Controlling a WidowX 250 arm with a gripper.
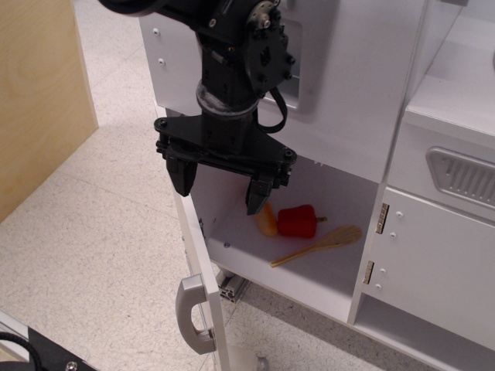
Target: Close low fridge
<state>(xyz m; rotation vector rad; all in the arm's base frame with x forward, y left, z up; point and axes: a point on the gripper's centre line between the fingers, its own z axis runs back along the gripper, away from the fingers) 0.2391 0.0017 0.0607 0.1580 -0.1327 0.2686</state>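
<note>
Fridge (pixel 309 270) open at centre, door (pixel 203 294) swung out toward 7 o'clock. Inside: red pepper (pixel 298 222), orange piece (pixel 266 220) at its 9 o'clock, wooden spoon (pixel 321 245) at 5. Gripper (pixel 221 189) spread wide, empty, above the door's top edge.

Doorway: low fridge door (pixel 203 267) swung wide open at 7 o'clock.
Interior: red pepper (pixel 298 221), wooden spoon (pixel 321 245) occupy floor at 4 o'clock.
</note>
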